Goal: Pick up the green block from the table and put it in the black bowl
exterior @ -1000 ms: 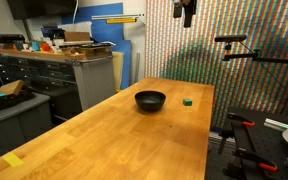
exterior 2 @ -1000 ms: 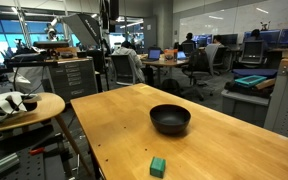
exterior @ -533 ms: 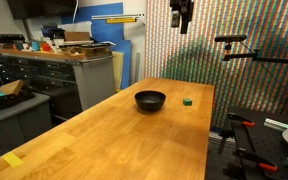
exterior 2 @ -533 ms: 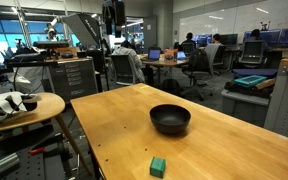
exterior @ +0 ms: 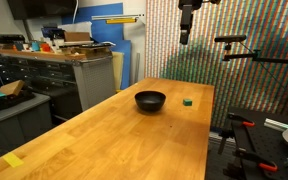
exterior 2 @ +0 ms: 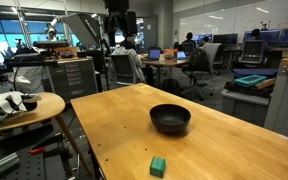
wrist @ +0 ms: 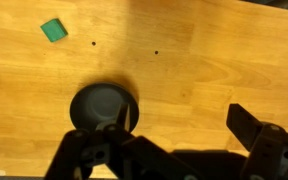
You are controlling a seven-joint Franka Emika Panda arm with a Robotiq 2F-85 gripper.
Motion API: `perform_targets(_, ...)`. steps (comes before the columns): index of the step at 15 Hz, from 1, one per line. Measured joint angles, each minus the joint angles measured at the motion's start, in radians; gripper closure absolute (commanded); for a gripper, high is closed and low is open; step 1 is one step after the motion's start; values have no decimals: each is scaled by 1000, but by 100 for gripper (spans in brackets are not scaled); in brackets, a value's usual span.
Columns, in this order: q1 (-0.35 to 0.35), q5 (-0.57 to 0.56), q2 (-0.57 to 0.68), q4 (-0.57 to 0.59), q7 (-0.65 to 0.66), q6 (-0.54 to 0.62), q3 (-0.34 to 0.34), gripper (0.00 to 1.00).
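Glossy round black bowl (exterior: 150, 100) resting on varnished wooden table (exterior: 114, 140), tiny cubic green block (exterior: 187, 101) nearby, gripper (exterior: 186, 38) hovering overhead, gaping empty, shifting sideways.

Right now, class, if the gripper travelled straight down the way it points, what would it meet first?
Probably bare table, just beside the black bowl; the gripper hangs high, so this is uncertain. The green block lies well off that line.
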Motion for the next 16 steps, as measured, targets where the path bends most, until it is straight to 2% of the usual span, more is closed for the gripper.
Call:
perform_targets(6,-23,-64,-8,-92,-147,106,-53,0)
perform_targets(12,-69,-145,-14,-223,-219,261,-103,0)
perform_targets(16,-93,-158,-14,-307,-276,363,-148,0)
